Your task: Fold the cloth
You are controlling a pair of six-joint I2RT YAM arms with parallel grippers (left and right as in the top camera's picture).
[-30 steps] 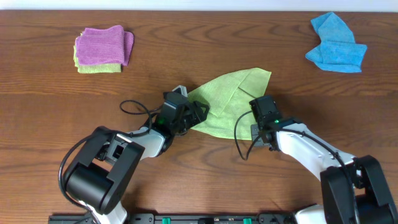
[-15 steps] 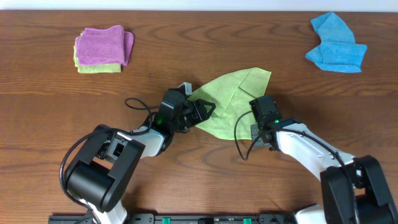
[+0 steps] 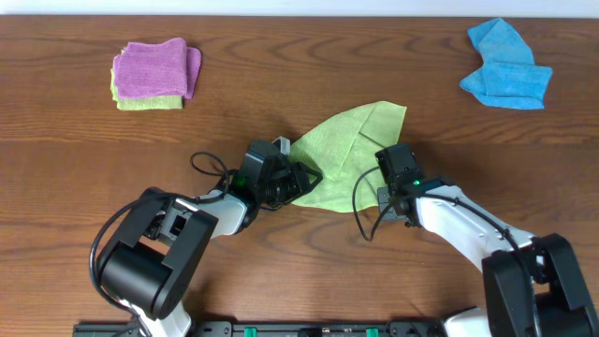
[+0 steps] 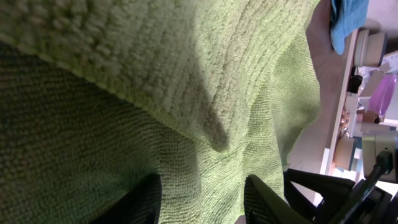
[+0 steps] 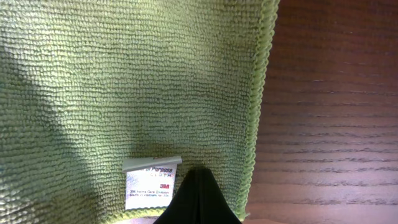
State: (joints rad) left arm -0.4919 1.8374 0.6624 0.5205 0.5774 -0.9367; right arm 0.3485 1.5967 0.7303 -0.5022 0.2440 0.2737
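The lime-green cloth [image 3: 351, 145] lies crumpled at mid-table and fills the left wrist view [image 4: 186, 93]. My left gripper [image 3: 307, 176] is at its lower-left edge. The two dark fingers stand apart around a raised ridge of the cloth [image 4: 202, 202], so the gripper is open. My right gripper [image 3: 384, 157] is shut at the cloth's right corner. Its single dark tip [image 5: 199, 199] rests over the hemmed corner [image 5: 124, 81], beside the white tag [image 5: 151, 183]. Whether it pinches the fabric is hidden.
A purple cloth [image 3: 154, 67] sits on a folded lime one [image 3: 150, 101] at the back left. A bright blue cloth [image 3: 505, 70] lies at the back right. Black cables [image 3: 360, 217] loop beside the left arm [image 3: 208, 167] and the right arm.
My left gripper has moved a little toward the front, its jaws narrowing, and the cloth's lower-left edge has drawn in toward the right. The right arm has not moved.
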